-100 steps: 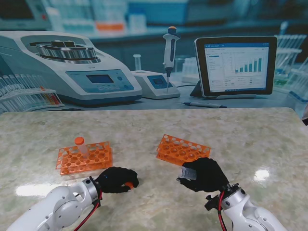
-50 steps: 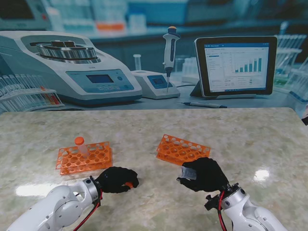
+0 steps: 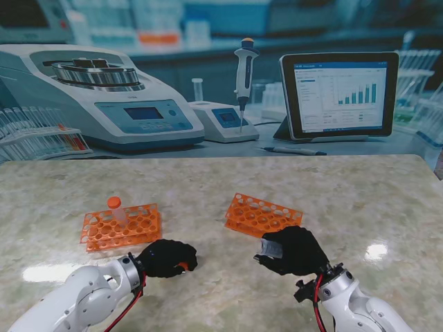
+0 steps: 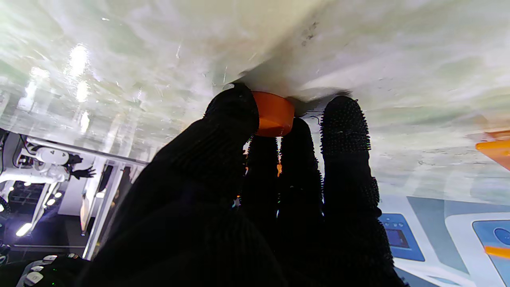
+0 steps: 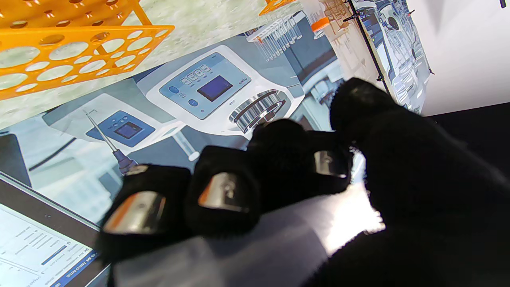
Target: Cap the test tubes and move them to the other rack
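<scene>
My left hand (image 3: 165,257) rests low on the table, nearer to me than the left orange rack (image 3: 121,227). Its thumb and fingers are closed around a small orange cap (image 3: 183,265). In the left wrist view the cap (image 4: 273,113) sits pinched between the thumb and fingertips of that hand (image 4: 255,191), against the table top. My right hand (image 3: 294,250) is shut on a clear uncapped test tube (image 3: 271,247), whose open end points toward the left. The right wrist view shows the tube (image 5: 247,239) lying across the palm under the curled fingers of the hand (image 5: 318,191).
One orange-capped tube (image 3: 115,209) stands in the left rack. The right orange rack (image 3: 263,214) lies tilted just beyond my right hand with no tubes in it. A centrifuge (image 3: 97,93), pipette (image 3: 243,69) and tablet (image 3: 339,93) line the backdrop behind the table.
My left hand has shifted slightly to the left with the orange cap, its grip about the same. The right hand and the tube have not moved.
</scene>
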